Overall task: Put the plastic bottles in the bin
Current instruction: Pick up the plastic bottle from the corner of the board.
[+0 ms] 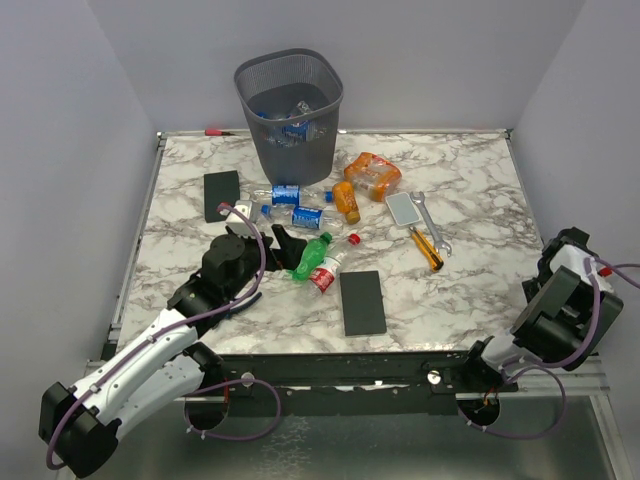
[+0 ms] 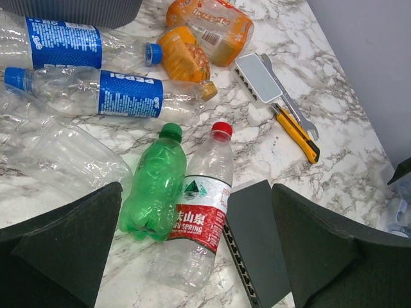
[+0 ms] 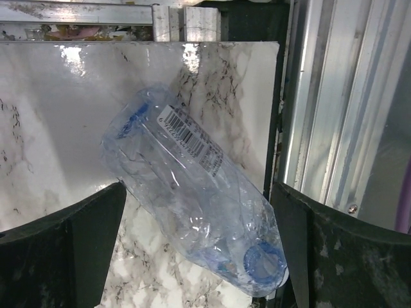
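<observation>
Some bottles (image 1: 296, 112) are already seen inside the bin (image 1: 270, 150) at the table's (image 1: 480, 200) far edge. Left out are two blue-labelled bottles (image 2: 128, 94), the green bottle (image 2: 154, 192), a red-capped bottle (image 2: 199, 205), two orange bottles (image 2: 186, 61) (plus a crumpled clear bottle (image 3: 192, 192) at the table edge). The left fingers (image 2: 70, 250) are spread wide above green and red-capped, the right fingers (image 3: 70, 250) around the crumpled one; nothing is gripped.

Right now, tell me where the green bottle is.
In the top view the green bottle lies left of centre on the table, side by side with the red-capped clear bottle, a black slab to their right.
</observation>
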`<move>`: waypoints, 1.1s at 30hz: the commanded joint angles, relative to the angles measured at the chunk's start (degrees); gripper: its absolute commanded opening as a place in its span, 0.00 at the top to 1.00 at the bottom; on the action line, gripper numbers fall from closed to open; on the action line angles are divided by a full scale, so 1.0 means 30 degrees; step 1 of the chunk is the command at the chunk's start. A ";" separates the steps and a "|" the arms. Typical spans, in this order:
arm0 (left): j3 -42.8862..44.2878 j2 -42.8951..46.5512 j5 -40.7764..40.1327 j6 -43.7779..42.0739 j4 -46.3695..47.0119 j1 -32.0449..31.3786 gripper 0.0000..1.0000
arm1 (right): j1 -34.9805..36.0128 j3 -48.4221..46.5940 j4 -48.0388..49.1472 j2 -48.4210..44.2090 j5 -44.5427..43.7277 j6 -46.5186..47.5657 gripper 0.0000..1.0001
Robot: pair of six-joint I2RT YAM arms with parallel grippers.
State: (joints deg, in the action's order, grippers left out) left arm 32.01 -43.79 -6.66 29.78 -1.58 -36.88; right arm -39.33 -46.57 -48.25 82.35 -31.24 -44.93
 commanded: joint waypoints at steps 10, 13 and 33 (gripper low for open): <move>-0.0182 -0.0559 0.0343 0.0038 -0.0086 0.0004 0.01 | -0.0156 0.0401 0.2088 0.0632 0.2159 0.0894 0.14; -0.0208 -0.0662 0.0373 0.0060 -0.0087 -0.0006 0.01 | -0.0159 0.0547 0.2529 0.0632 0.2460 0.1024 0.20; -0.0182 -0.0872 -0.0179 0.0020 -0.0087 0.0134 0.01 | 0.4218 -0.0045 0.6631 -0.4259 0.9046 -0.1556 0.68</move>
State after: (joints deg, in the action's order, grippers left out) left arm 32.01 -46.65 -6.66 29.78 -1.65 -36.86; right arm -34.17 -42.22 -33.08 74.35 -8.78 -43.57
